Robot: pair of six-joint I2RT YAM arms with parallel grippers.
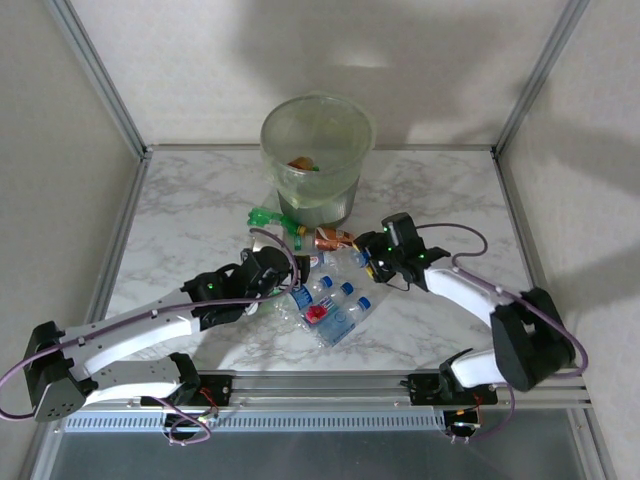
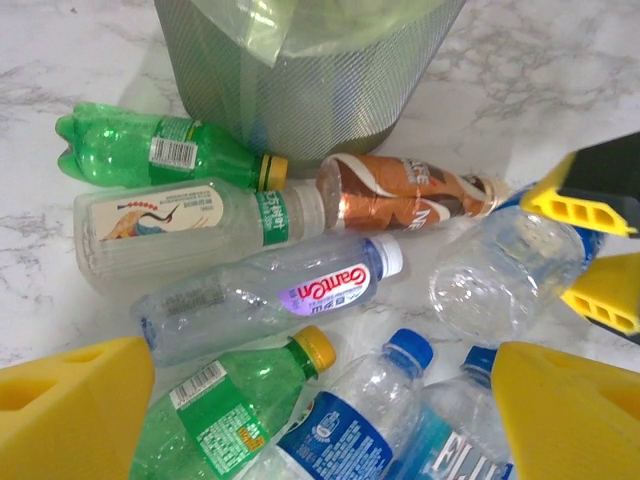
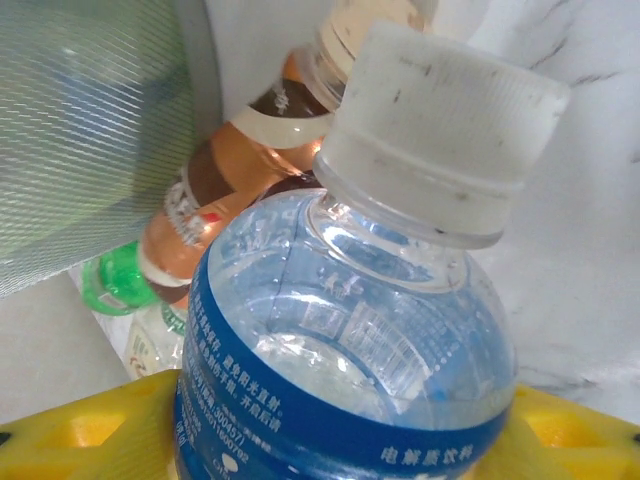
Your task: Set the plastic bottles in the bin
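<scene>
The pale-green bin (image 1: 317, 150) stands at the back middle of the table with a few bottles inside. Several plastic bottles (image 1: 325, 295) lie in a heap in front of it. My left gripper (image 1: 283, 272) hangs open over the heap; between its yellow fingers (image 2: 70, 410) lie a green bottle with a yellow cap (image 2: 235, 405) and a blue-labelled bottle (image 2: 350, 425). My right gripper (image 3: 340, 440) is closing on a clear bottle with a blue label and white cap (image 3: 350, 330), just right of the heap (image 2: 500, 275).
Close to the bin's foot (image 2: 300, 80) lie a green bottle (image 2: 150, 150), a white-labelled clear bottle (image 2: 180, 225) and a brown-labelled bottle (image 2: 410, 195). Bare marble (image 1: 190, 210) stretches left and right of the heap. A metal rail (image 1: 330, 385) runs along the near edge.
</scene>
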